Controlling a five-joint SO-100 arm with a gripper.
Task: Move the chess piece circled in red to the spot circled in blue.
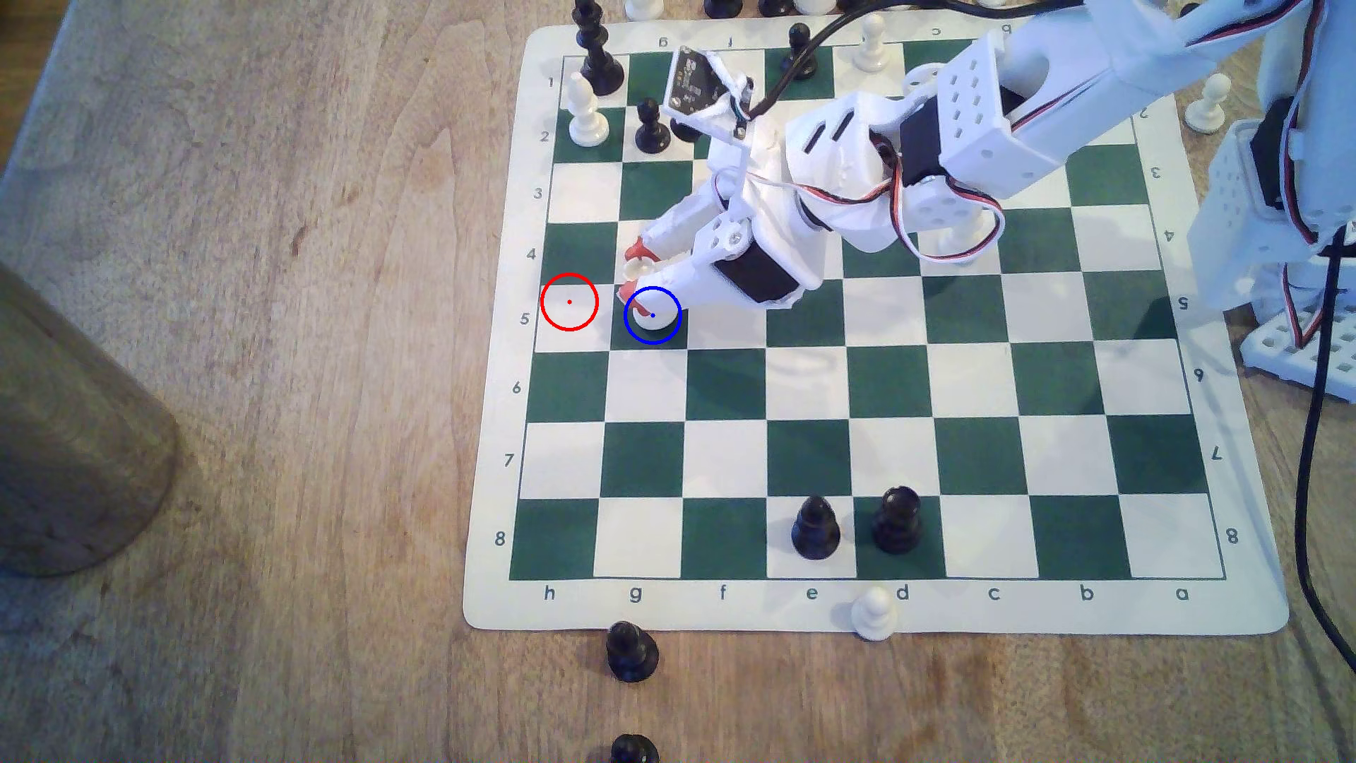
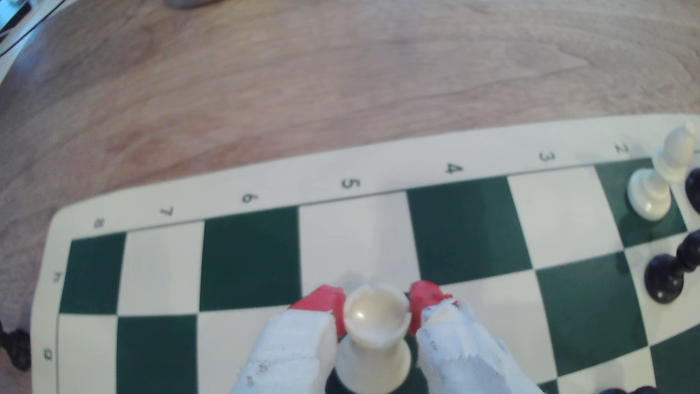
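The chess piece, a short white rook (image 1: 651, 314) (image 2: 373, 325), stands upright with its base inside the blue circle marking the spot (image 1: 662, 335), a dark green square in row 5. My gripper (image 1: 632, 273) (image 2: 375, 297) reaches down over it from the exterior view's right. Its red-tipped fingers (image 2: 322, 301) press against both sides of the rook's notched top, shut on it. The red circle (image 1: 569, 301) lies on the empty white square just to the exterior view's left. In the wrist view a little dark green of the spot (image 2: 332, 383) shows beside the rook's base.
A white bishop (image 1: 587, 111) (image 2: 657, 178), a black pawn (image 1: 651, 128) and a tall black piece (image 1: 598, 51) stand at the board's far corner. Two black pieces (image 1: 814, 530) occupy row 8. A white pawn (image 1: 873, 612) sits on the border. A grey cylinder (image 1: 73, 440) stands off the board.
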